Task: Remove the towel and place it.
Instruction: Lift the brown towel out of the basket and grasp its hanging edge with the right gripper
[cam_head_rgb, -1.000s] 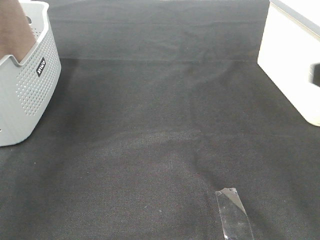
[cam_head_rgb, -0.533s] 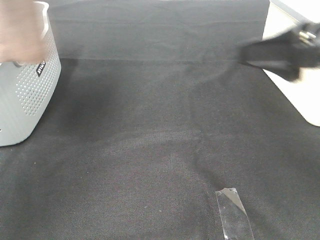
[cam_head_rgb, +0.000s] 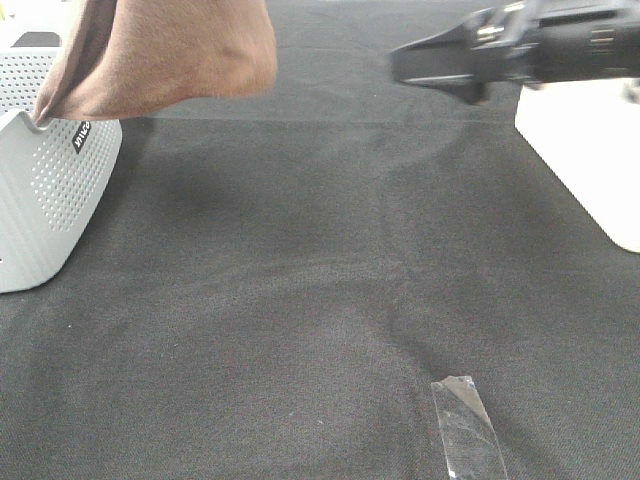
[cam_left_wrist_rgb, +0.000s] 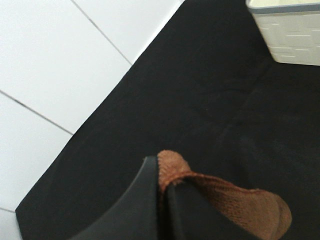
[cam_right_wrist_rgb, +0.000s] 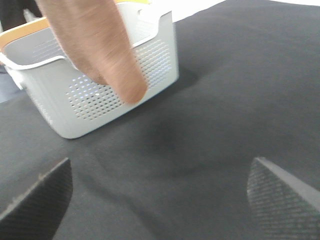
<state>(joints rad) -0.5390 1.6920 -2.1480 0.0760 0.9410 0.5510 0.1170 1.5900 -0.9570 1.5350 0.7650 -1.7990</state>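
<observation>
Towel risen above basket, long axis hanging downward, pinched by left gripper, right gripper spread wide

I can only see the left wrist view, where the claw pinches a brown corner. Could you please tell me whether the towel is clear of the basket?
Observer: Not fully. In the high view the towel hangs lifted, but one end reaches the rim of the grey basket.
Operator: Thank you. Where is the other arm?
Observer: The right claw is open and holds nothing. It faces the towel from across the black cloth.
Operator: Is anything lying on the cloth below?
Observer: Only a strip of clear tape, at the near side of the high view, well apart from the towel.
</observation>
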